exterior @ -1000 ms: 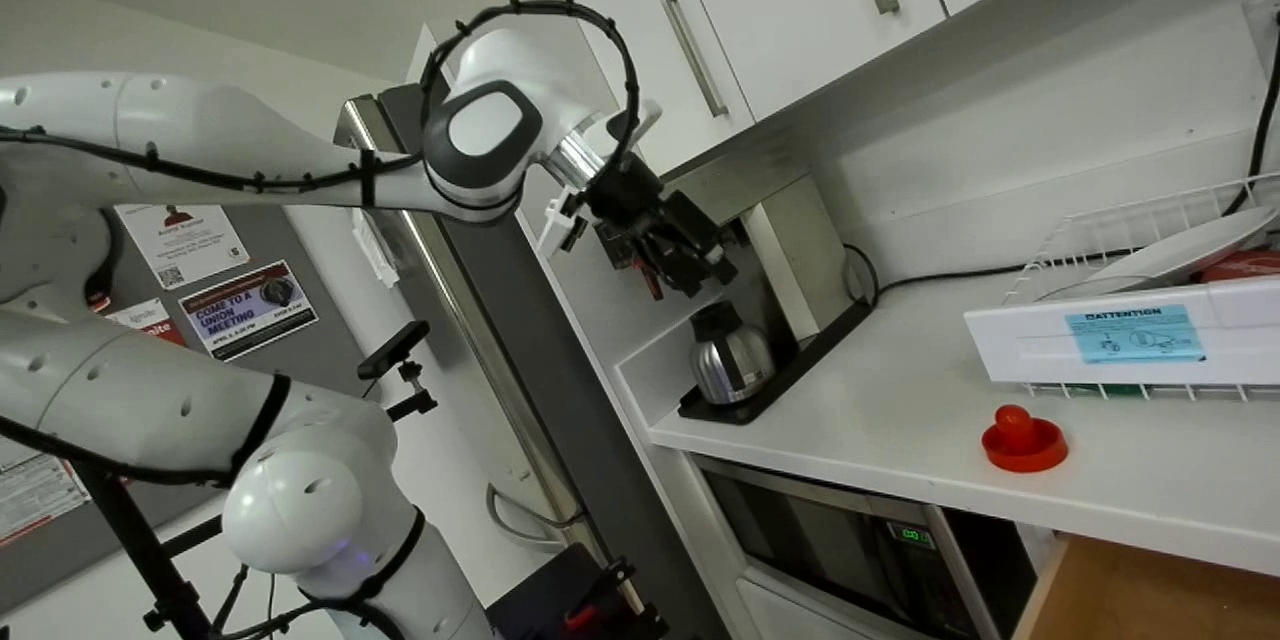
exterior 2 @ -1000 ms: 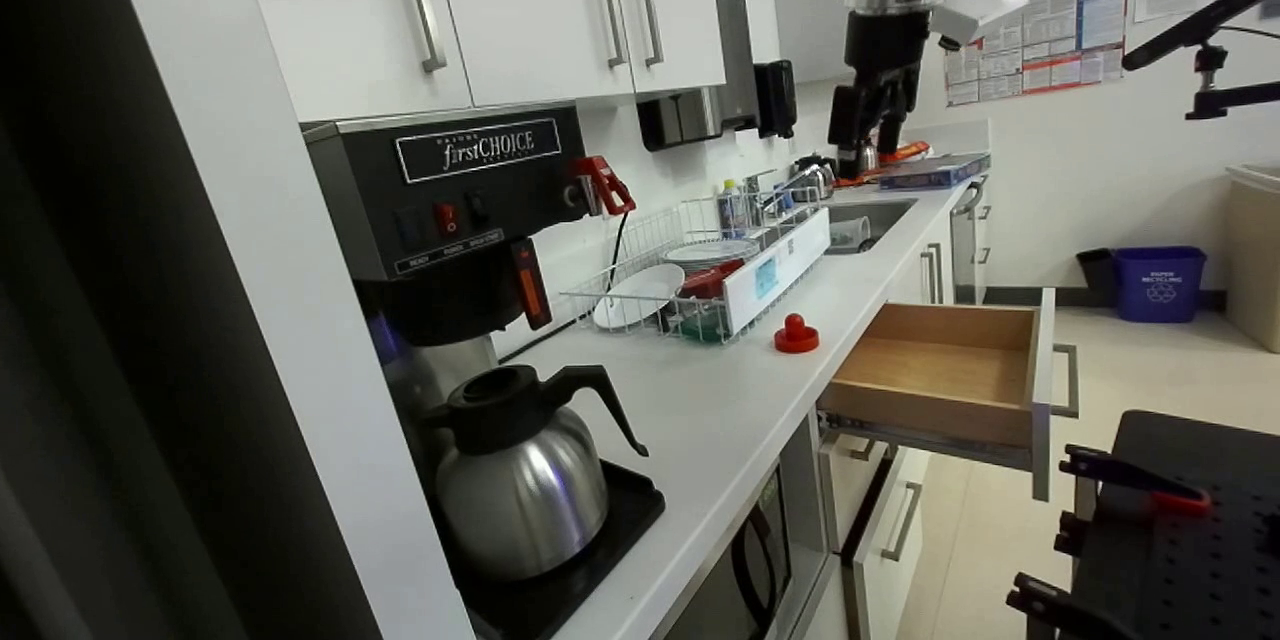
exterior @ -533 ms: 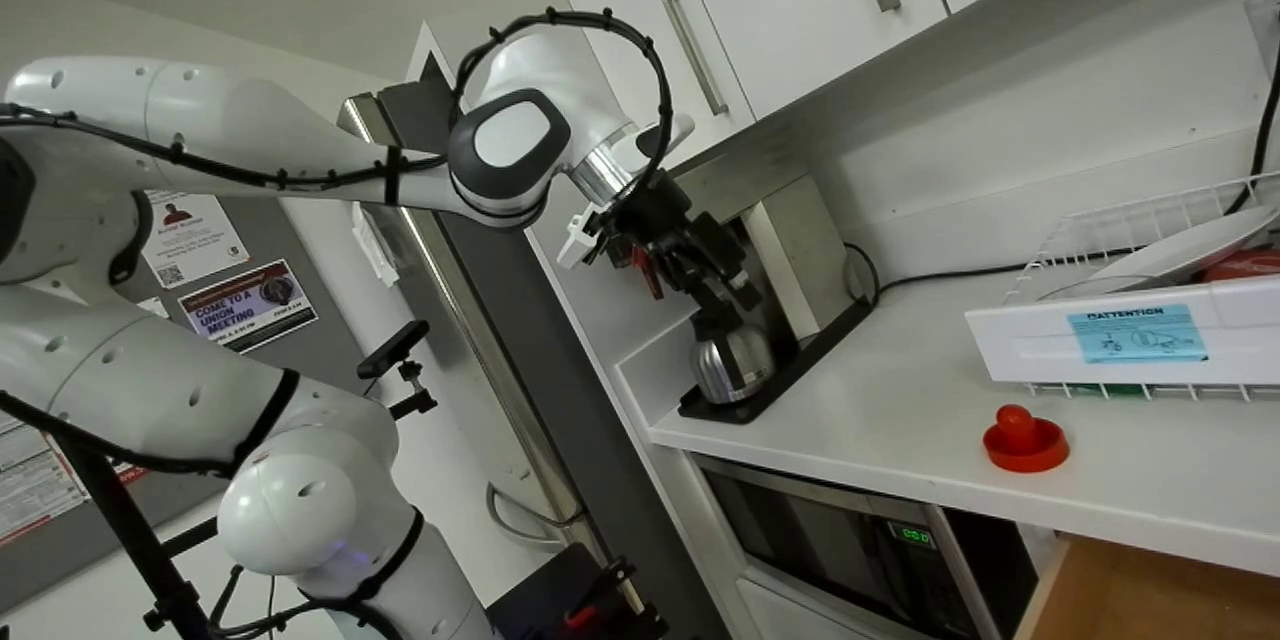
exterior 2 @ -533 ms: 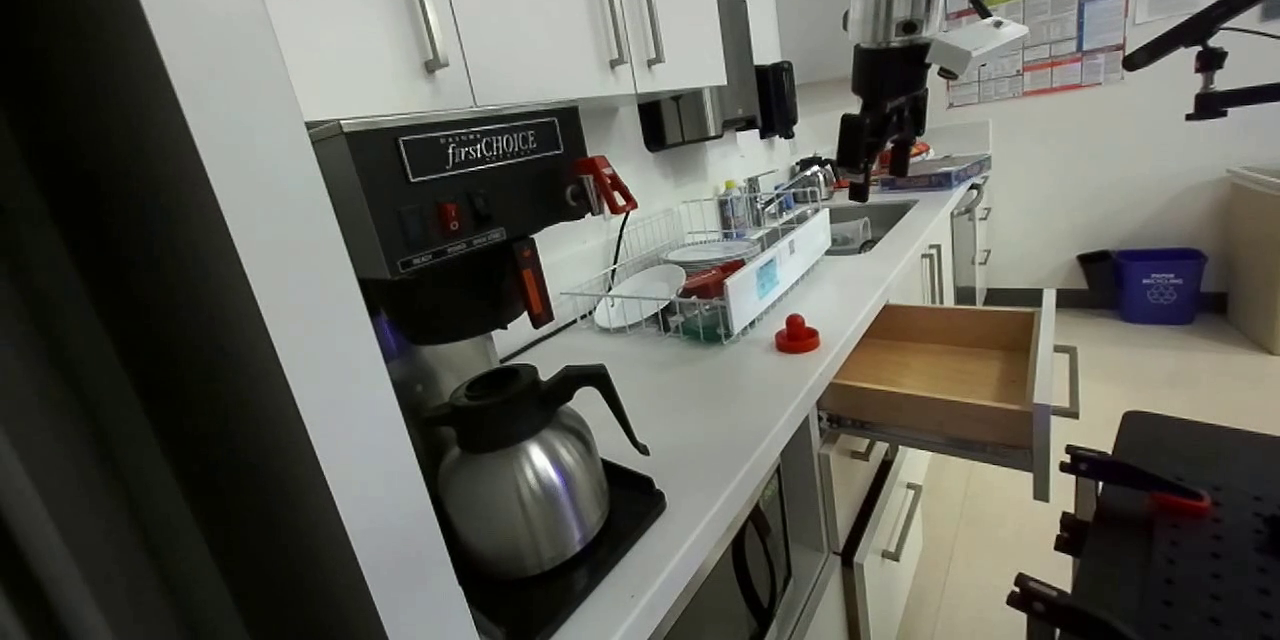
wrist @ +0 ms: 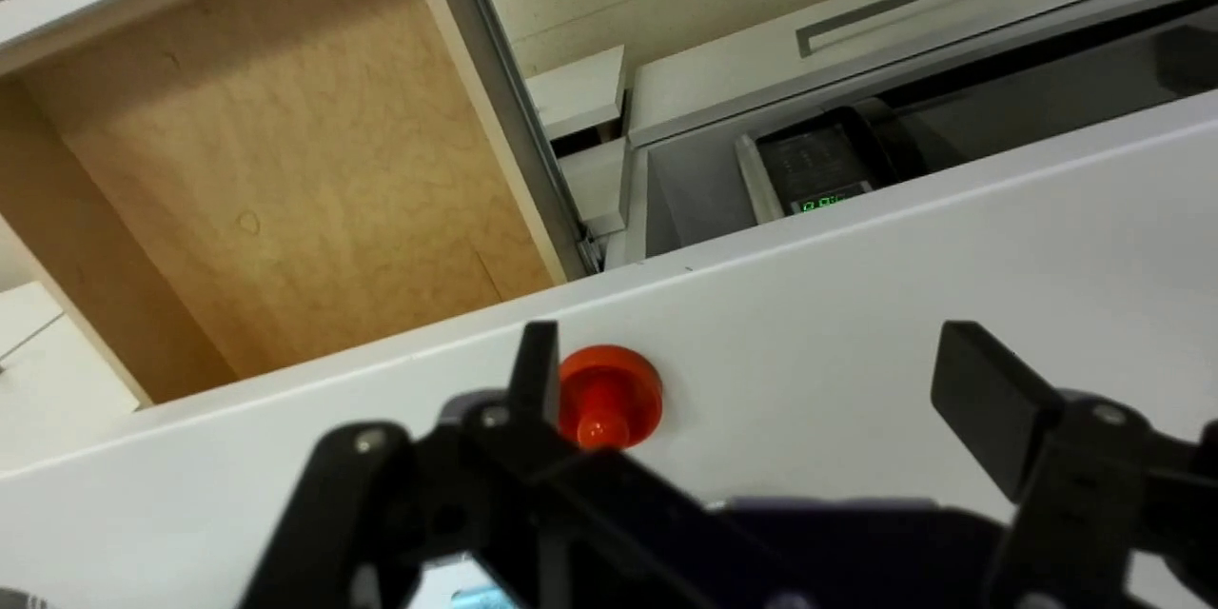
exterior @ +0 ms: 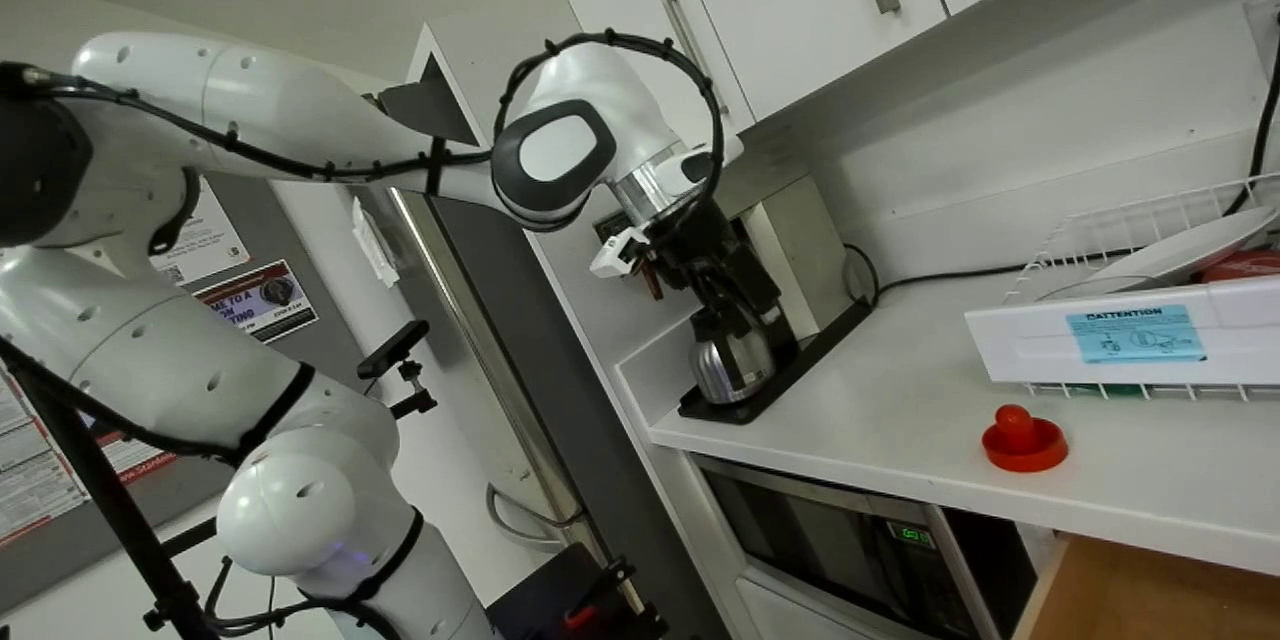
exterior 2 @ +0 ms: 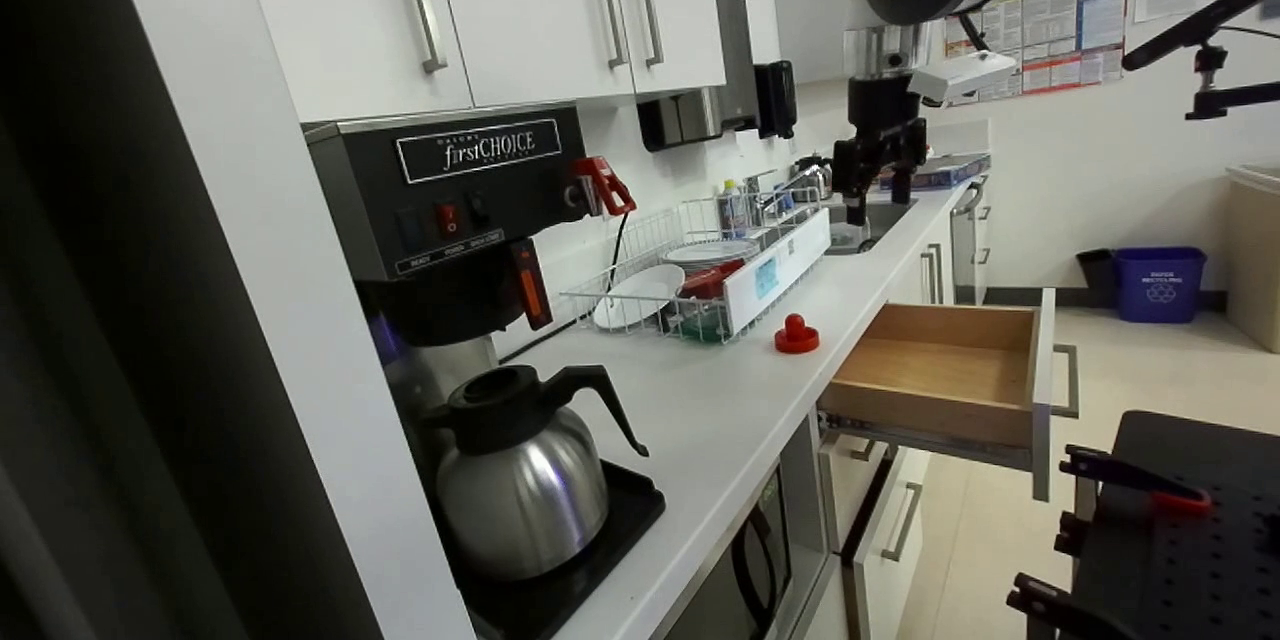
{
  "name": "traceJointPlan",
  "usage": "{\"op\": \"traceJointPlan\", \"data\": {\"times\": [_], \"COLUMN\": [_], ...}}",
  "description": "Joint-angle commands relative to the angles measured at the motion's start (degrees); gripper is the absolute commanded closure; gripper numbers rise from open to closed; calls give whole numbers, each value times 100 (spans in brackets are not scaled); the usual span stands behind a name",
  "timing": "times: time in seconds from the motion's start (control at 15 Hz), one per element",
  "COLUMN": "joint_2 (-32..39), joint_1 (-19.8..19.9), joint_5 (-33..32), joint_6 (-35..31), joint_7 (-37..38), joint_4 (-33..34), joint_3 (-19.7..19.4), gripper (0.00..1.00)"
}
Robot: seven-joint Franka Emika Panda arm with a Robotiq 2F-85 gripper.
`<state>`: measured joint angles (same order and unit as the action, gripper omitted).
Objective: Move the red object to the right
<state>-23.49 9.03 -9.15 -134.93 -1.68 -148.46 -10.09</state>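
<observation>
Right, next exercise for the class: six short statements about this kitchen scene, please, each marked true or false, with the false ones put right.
1. The red object rests on the counter. True.
2. The gripper is open. True.
3. The gripper is holding the red object. False: the two are apart in both exterior views.
4. A white panel runs along the dish rack. True.
5. The white panel is completely blank. False: it bears a blue label.
6. Everything under the counter is shut. False: a wooden drawer is pulled out.
</observation>
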Motion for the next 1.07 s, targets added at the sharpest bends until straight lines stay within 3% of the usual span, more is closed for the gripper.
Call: {"op": "traceJointPlan", "data": {"times": [0.0, 0.33, 0.6, 0.67, 0.8, 1.0], "joint_2": [1075, 2735, 3867, 3948, 3779, 3853], "joint_1": [34, 67, 130, 84, 108, 103], "joint_5": [368, 698, 1191, 1116, 1037, 1098], "joint_6": [-309, -1095, -1253, -1267, -1236, -1236], "joint_7": [-112, -207, -178, 171, 5, 6], "joint_4": [578, 1522, 2437, 2555, 2315, 2471], "joint_3": [-165, -279, -126, -142, -128, -78], "gripper": [0, 0, 0, 0, 0, 0]}}
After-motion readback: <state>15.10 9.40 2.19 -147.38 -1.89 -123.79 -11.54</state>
